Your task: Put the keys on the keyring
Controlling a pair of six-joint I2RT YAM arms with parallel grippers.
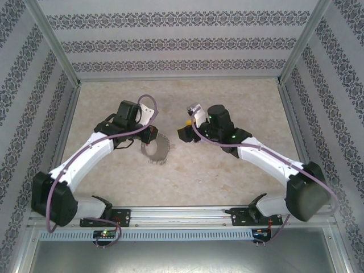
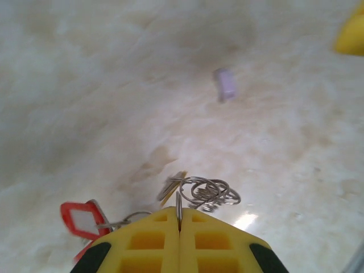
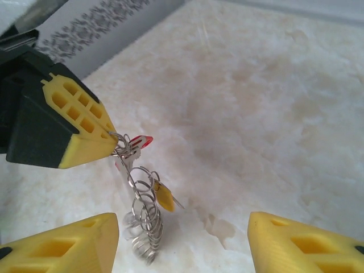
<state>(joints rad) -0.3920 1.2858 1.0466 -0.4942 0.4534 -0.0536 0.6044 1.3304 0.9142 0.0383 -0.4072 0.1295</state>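
Note:
My left gripper (image 2: 180,216) is shut on the thin wire of the keyring (image 2: 209,192), a grey loop fringed with small silvery rings and keys. It carries a red tag (image 2: 81,219) and a yellow-headed key (image 3: 164,196). From the right wrist, the keyring (image 3: 143,213) hangs down from the left gripper (image 3: 108,142) in the air, clear of the table. A loose key with a lilac head (image 2: 226,84) lies flat on the table beyond the ring. My right gripper (image 3: 182,244) stands open just right of the keyring (image 1: 155,151), with nothing between its fingers.
The tabletop (image 1: 227,170) is pale marble-patterned, enclosed by patterned walls (image 1: 182,40) at the back and both sides. The two grippers (image 1: 149,135) (image 1: 183,132) face each other near the middle of the table, a short gap apart.

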